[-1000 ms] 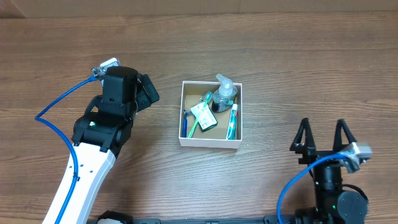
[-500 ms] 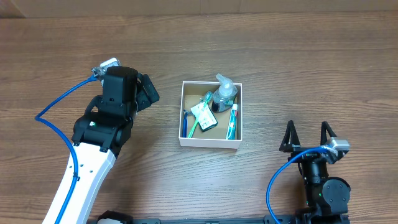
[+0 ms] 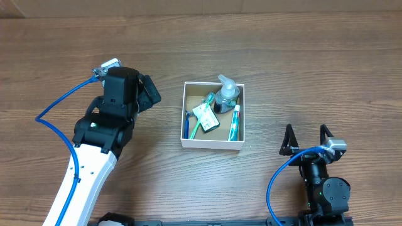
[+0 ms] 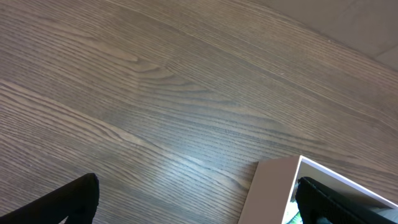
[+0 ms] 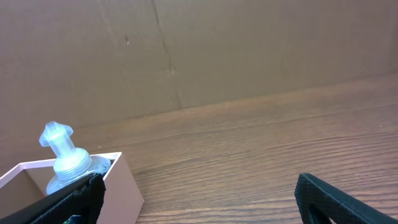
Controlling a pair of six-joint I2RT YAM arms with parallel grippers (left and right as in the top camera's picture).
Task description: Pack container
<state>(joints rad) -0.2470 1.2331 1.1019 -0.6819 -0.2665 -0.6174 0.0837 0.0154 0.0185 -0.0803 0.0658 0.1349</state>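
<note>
The container, a square white-walled box with a brown inside, sits at the table's middle. Inside it lie a clear pump bottle, a green toothbrush, a green-and-white packet and a toothpaste tube. My left gripper is open and empty, just left of the container; its corner shows in the left wrist view. My right gripper is open and empty, right of and nearer than the container. The right wrist view shows the container's wall and the pump bottle.
The wooden table runs all round the container. A brown cardboard wall stands behind the table. Blue cables trail from both arms.
My right arm has come down toward the table and a little left, its fingers still open. The left arm and the container's contents have not moved.
</note>
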